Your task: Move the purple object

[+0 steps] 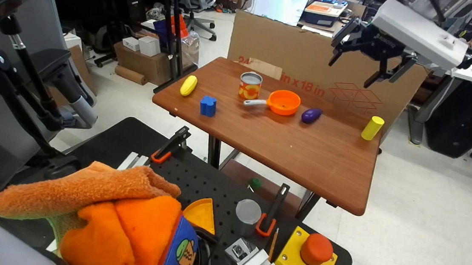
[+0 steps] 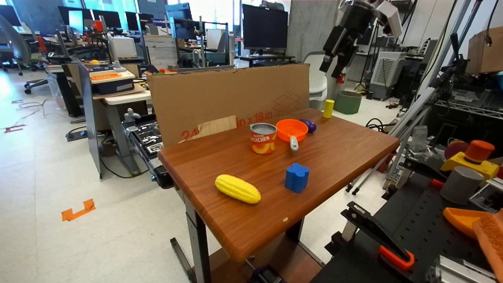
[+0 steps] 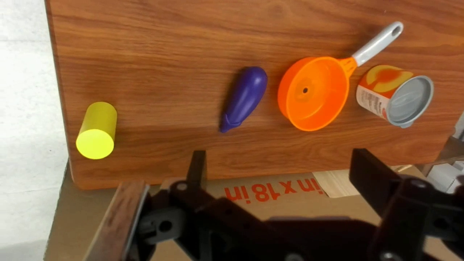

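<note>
The purple eggplant [image 3: 246, 96] looks like smooth, glossy plastic (the orange cloth [image 1: 85, 190], rough and fuzzy), the tabletop [image 3: 152, 72] wood-grained

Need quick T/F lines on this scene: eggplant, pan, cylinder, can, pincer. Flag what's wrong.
1. In the wrist view, the eggplant lies between the pan and the cylinder. True.
2. The cylinder lies on its side. False: it stands upright.
3. The eggplant is in the pan. False: it lies beside the pan.
4. The can is labelled PEACHES. True.
5. The pincer is open. True.
6. The pincer grips the can. False: it holds nothing.
</note>
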Available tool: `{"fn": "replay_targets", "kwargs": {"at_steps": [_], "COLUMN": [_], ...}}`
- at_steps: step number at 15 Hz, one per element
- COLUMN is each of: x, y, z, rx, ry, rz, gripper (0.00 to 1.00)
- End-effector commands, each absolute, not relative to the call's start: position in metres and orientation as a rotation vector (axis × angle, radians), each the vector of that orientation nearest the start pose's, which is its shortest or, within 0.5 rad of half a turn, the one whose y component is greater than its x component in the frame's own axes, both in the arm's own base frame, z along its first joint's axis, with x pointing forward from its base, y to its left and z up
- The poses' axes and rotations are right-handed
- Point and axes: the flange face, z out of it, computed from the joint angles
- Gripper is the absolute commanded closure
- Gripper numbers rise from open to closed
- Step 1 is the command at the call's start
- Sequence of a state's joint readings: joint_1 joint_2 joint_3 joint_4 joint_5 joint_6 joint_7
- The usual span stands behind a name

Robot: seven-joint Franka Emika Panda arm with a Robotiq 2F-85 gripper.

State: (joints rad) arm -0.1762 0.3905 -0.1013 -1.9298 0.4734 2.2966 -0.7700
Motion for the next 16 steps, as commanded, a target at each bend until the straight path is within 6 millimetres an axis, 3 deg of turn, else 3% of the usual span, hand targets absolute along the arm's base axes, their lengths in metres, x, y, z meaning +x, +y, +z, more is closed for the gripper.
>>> {"fn": "replay_targets", "kwargs": {"at_steps": [1, 5, 16], "x": [0.613, 0.616, 0.615], "y": [-0.156, -0.159, -0.127], "z": [0.257, 0.23, 0.181], "rx": [-2.878, -2.933, -2.947], "ry": [-0.249, -0.02, 0.144], "rz": [-0.258, -0.335, -0.287], "gripper": [0.0, 0.0, 0.0]}}
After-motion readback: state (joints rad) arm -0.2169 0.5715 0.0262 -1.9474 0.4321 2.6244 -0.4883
